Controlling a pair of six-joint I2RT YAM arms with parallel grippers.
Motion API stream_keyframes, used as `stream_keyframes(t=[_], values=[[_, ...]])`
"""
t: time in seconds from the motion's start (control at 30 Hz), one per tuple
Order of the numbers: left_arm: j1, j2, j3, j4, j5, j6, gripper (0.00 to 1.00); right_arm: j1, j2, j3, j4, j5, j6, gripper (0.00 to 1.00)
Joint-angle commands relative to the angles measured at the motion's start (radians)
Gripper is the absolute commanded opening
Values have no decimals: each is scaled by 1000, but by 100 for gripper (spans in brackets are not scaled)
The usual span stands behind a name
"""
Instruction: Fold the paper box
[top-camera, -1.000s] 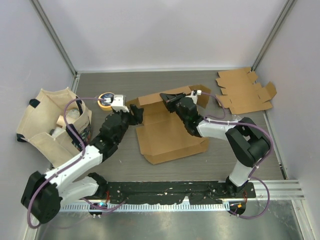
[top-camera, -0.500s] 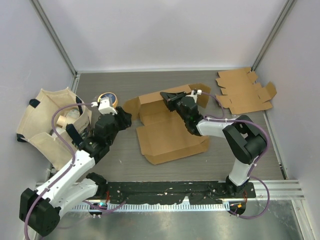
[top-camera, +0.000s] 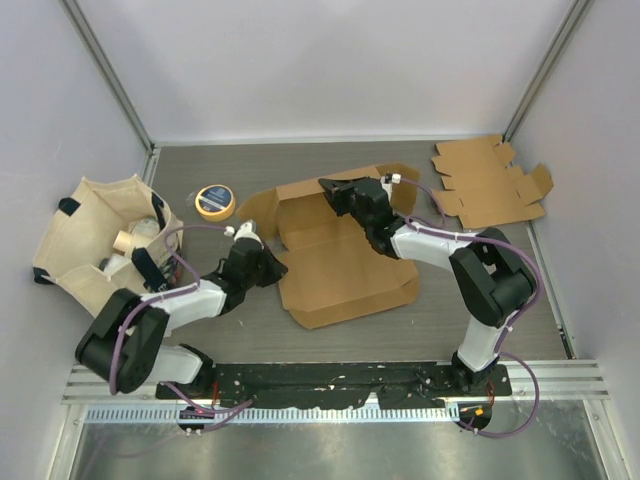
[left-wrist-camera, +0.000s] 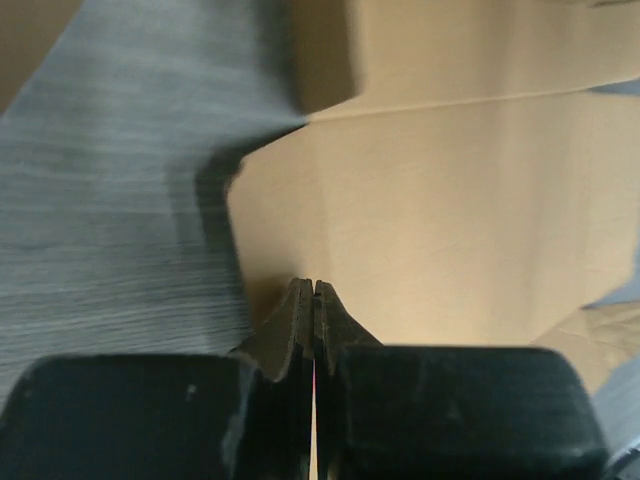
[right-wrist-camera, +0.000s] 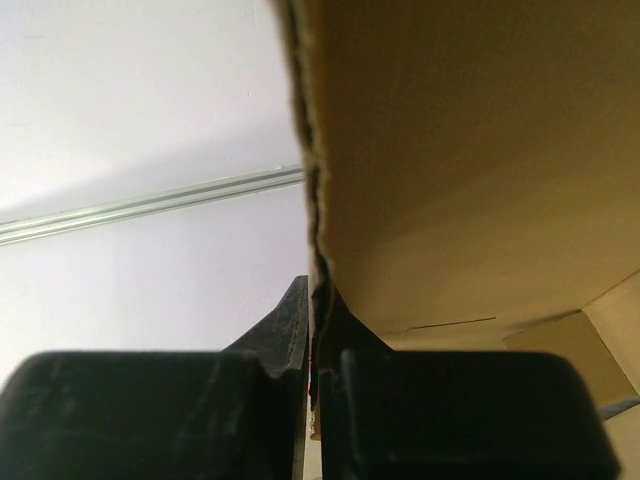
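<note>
Left gripper is now seen pinched fully closed with nothing between its fingers, shifted from the rear-left flap down to the near-left edge of the paper box, tips aimed at the panel. Right gripper is kept clamped on the raised back wall, with the box lying open mid-table. Left flap is judged released; a closed-tip push or tuck is probably being set up.

Cloth bag far left, 1 tape roll near it; flat cardboard blank back right.
</note>
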Motion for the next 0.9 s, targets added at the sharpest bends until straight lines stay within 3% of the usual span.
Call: stream_keyframes(t=[0.0,0.1,0.17,0.33,0.4,0.5,0.53,0.63,0.73,0.87], values=[[2,109,14,1,-50,-173,0,-10,7,5,-66,6,29,6],[2,129,-22,-2,-141,-270,0,-12,-8,-4,-68,8,26,5],[5,151,18,-106,-195,-290,0,-12,-14,-13,-69,6,27,5],[3,177,38,-134,-230,-267,0,-10,-28,-44,-72,8,44,4],[5,149,24,-100,-224,-186,2,-10,-34,-46,-77,11,41,4],[5,38,15,-103,-235,-71,27,-10,-34,-52,-78,9,38,4],[5,-31,15,-121,-248,-45,47,-10,-36,-53,-80,12,36,4],[5,-139,59,-222,-329,52,67,-10,-37,-53,-79,12,35,4],[6,-237,120,-354,-451,96,82,-10,-36,-50,-71,12,33,4],[14,-230,162,-367,-519,164,82,-10,-34,-47,-71,12,32,4]])
